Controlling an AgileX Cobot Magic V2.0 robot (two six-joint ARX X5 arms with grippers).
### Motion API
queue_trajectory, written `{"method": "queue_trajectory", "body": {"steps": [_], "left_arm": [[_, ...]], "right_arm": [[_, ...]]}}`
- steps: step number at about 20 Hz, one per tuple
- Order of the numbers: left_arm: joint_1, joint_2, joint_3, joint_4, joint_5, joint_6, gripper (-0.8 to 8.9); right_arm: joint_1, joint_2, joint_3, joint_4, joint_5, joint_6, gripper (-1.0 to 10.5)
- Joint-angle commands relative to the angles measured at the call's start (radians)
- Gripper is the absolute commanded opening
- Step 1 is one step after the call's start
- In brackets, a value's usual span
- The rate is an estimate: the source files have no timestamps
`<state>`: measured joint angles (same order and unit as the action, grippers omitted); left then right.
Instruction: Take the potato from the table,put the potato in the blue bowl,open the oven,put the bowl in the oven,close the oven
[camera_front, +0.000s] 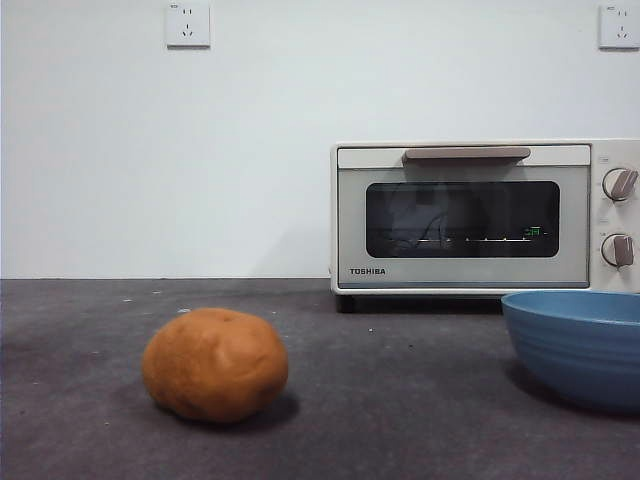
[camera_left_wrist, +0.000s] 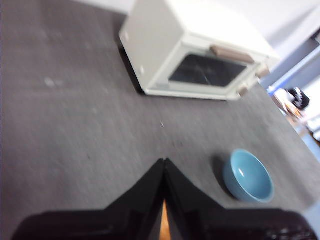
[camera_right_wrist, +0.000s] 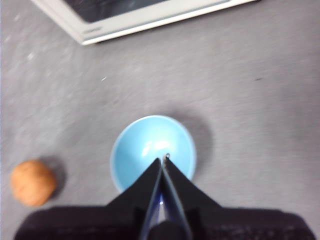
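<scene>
From my remote station, the dark grey speckled tabletop (camera_front: 400, 400) carries three items: the potato (camera_front: 215, 364) at my seven o'clock, the blue bowl (camera_front: 580, 345) at four o'clock, well apart from it, and the oven (camera_front: 480, 215) standing at one o'clock against the wall, door shut.
</scene>
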<state>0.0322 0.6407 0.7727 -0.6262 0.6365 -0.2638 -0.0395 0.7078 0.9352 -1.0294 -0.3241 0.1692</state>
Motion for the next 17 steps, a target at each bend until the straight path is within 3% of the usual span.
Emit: {"method": "queue_trajectory", "body": {"steps": [1,5,11,17], "left_arm": [[0.003,0.061,0.016,-0.049,0.054,0.022,-0.04],[-0.006,0.148,0.024,-0.143,0.078,0.117,-0.05],[-0.043,0.177,0.024,-0.214,0.078,0.163,-0.05],[-0.08,0.177,0.024,-0.257,0.078,0.164,-0.05]], "right_arm": [[0.001,0.079,0.043,0.0,-0.097,-0.053,0.0],[0.06,0.22,0.132,0.013,-0.139,-0.078,0.0],[0.374,0.43,0.232,0.045,0.047,-0.032,0.0],[0.597,0.644,0.284,0.096,0.079,-0.014,0.0]]}}
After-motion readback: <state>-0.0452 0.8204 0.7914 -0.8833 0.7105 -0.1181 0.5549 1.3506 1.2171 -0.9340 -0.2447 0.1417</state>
